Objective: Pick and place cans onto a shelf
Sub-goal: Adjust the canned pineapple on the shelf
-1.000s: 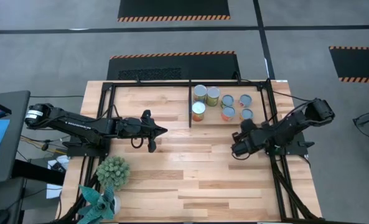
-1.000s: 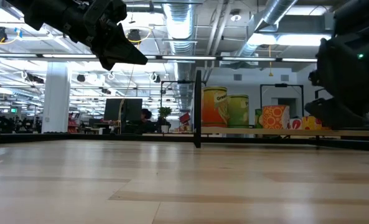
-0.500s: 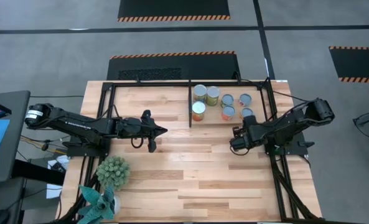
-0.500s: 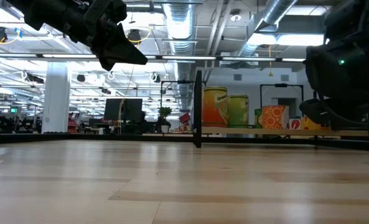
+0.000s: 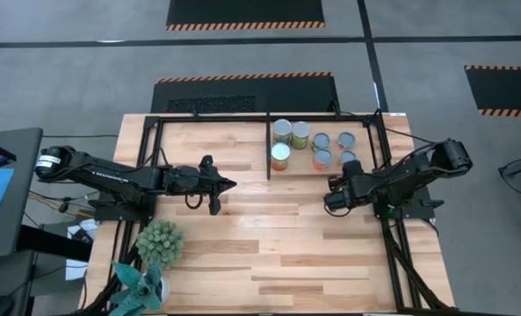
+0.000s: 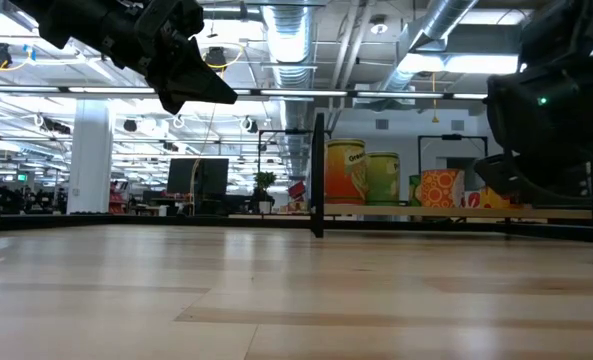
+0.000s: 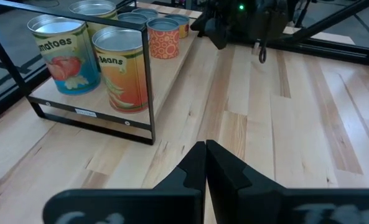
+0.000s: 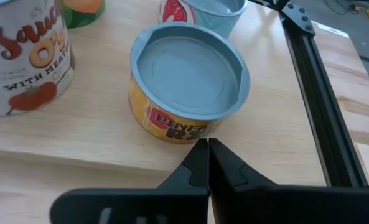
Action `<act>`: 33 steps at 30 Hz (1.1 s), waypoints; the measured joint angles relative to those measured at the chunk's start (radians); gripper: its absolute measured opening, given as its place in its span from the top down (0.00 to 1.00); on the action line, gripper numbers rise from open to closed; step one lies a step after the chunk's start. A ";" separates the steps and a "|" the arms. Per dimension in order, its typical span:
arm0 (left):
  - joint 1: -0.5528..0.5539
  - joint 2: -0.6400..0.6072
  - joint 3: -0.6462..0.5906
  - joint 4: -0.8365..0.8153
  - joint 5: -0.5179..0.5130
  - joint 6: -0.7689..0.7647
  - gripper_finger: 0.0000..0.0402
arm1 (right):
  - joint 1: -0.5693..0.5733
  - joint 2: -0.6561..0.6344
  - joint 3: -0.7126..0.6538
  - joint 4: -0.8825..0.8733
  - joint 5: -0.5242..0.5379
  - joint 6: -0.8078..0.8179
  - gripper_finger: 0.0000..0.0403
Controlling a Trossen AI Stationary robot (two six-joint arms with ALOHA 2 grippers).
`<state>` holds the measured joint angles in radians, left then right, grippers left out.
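the cans (image 5: 314, 145) all stand grouped on the shelf (image 5: 269, 116), right of its central divider, none left loose on the bench (image 5: 269, 254). nearest the right pincer (image 5: 332, 204) sits a short yellow-labelled can (image 8: 187, 84), just beside the frame's side bar. that pincer's fingers are pressed together and hold nothing, tips low just in front of that can. judging by this, placing looks finished; the careful move would be to draw straight back, clear of the can. the left pincer (image 5: 227, 185), also pressed together and empty, waits over mid-bench.
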<state>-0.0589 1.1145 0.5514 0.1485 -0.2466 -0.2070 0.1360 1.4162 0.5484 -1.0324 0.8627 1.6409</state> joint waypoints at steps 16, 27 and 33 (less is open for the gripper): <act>0.000 0.000 0.000 0.000 0.000 -0.004 1.00 | -0.081 0.000 0.000 0.013 0.079 -0.001 0.96; 0.000 0.000 0.000 -0.002 0.015 -0.021 1.00 | 0.053 0.000 0.201 -0.157 -0.024 -0.095 0.95; 0.000 0.000 0.000 -0.032 0.015 -0.019 1.00 | 0.186 0.000 0.412 -0.463 0.158 -0.023 0.96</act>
<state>-0.0589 1.1145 0.5518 0.1169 -0.2314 -0.2256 0.3225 1.4162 0.9605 -1.4950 1.0203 1.6182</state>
